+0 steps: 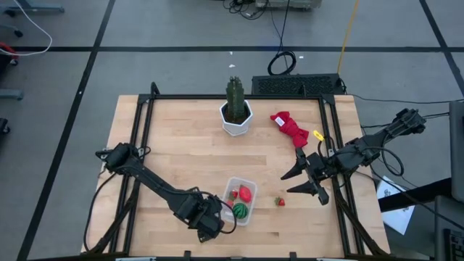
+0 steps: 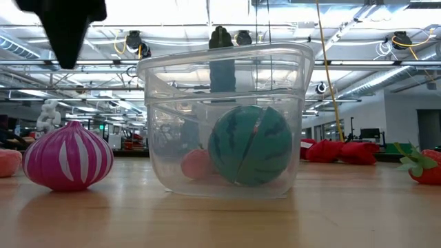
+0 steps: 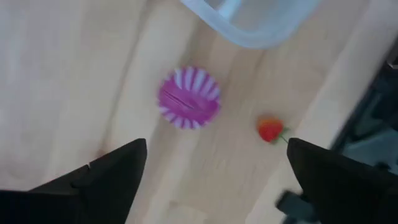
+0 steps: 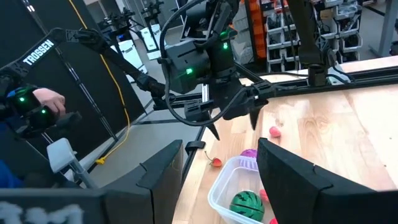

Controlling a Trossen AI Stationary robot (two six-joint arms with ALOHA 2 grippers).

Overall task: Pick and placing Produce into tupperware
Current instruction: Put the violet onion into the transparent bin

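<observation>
The clear tupperware (image 1: pixel 241 200) sits near the table's near edge and holds the green striped ball (image 1: pixel 240 211), the larger red piece (image 1: pixel 246 193) and a tiny red bit. In the low view the ball (image 2: pixel 249 145) rests on the tupperware's floor (image 2: pixel 227 186). The purple striped piece (image 3: pixel 188 98) lies on the wood left of the tupperware, with a tiny red bit (image 3: pixel 270 130) near it. My left gripper (image 3: pixel 217 168) hovers open above the purple piece, touching nothing. My right gripper (image 1: pixel 296 183) waits open, right of the tupperware. A small strawberry (image 1: pixel 279 201) lies between them.
A tall green cactus in a white hexagonal pot (image 1: pixel 236 112) stands at the far middle of the table. A red cloth bundle (image 1: pixel 290 127) lies at the far right. A black frame (image 1: pixel 141 130) borders the table. Bare wood lies in the middle.
</observation>
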